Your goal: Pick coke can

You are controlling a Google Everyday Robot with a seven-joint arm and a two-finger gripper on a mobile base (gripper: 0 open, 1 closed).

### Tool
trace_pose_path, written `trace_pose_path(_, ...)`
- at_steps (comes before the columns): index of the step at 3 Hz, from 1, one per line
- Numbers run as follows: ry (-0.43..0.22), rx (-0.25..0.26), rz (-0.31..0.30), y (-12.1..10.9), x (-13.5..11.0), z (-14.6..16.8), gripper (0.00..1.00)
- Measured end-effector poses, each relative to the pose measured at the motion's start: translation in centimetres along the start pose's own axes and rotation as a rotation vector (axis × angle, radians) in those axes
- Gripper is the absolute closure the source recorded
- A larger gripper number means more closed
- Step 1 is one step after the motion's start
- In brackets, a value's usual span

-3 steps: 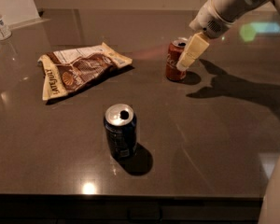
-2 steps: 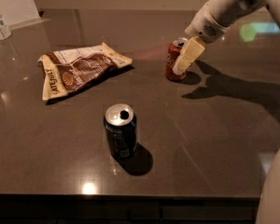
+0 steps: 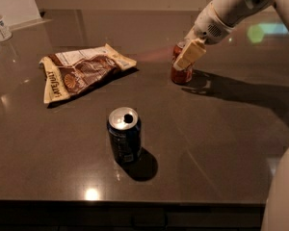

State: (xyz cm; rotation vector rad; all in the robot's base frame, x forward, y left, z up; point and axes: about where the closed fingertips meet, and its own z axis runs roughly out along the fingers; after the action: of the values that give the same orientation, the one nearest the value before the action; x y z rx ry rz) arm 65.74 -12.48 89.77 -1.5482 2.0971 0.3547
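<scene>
The red coke can [image 3: 181, 75] stands upright on the far right of the bench [image 3: 221, 129], with the gripper [image 3: 189, 57] angled down from the upper right over its top; whether it grips cannot be told.

The coke can [image 3: 180, 75] is coloured red. The gripper [image 3: 185, 61], placed against its upper part, is cream, carried on a white arm [image 3: 231, 6]. The other can [image 3: 124, 137] is dark blue, silver-topped. The bag [image 3: 82, 71] is printed brown and white. The table [image 3: 216, 148] is glossy dark grey-brown.
</scene>
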Motion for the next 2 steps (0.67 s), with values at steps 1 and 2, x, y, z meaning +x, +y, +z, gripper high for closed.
trace_pose_path(1, 0.021, -0.005, 0.012, 0.1, -0.5, -0.8, 0.62)
trace_pose_path(2, 0.023, -0.006, 0.019, 0.8, -1.6, -2.9, 0.87)
